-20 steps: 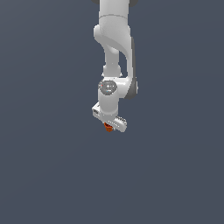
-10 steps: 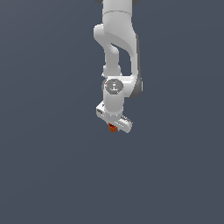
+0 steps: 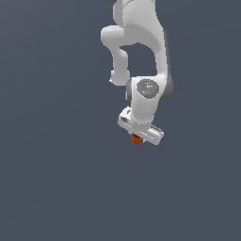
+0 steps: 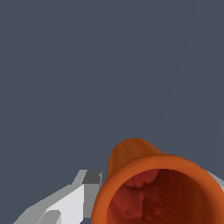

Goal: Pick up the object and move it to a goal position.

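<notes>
White Panda arm hangs down from above, wrist tilted toward the exterior view's right; its gripper is clamped on the orange-red cup, held beneath the hand.

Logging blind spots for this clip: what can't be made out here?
- Exterior view: most of the cup is hidden behind the claw; grip contact unseen.
- Wrist view: the cup is cut off by the frame edge and covers most of one finger; only the other finger shows plainly.
- Goal position: no marker in either view.

text: none readable | labels: none | numbers: none
</notes>
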Available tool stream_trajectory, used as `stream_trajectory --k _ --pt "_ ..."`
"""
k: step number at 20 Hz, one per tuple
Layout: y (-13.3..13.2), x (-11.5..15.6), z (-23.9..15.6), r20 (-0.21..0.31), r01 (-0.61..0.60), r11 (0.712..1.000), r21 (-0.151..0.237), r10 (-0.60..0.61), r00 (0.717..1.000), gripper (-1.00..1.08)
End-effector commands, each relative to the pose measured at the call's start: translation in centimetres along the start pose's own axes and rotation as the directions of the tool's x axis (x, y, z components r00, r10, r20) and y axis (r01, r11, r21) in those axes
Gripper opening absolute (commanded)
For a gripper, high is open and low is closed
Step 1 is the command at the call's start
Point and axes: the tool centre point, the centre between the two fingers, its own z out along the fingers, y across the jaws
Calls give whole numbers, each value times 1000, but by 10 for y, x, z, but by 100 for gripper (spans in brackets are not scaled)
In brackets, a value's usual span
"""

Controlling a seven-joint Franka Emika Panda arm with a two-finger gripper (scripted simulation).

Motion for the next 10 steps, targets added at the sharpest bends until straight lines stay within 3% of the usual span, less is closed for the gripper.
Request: stream_trajectory --k 1,10 --pt "-24 -3 -14 -1 0 1000 0 0 1000 -100" --pt "-101 -11 -56 0 -1 1000 0 1 1000 -100"
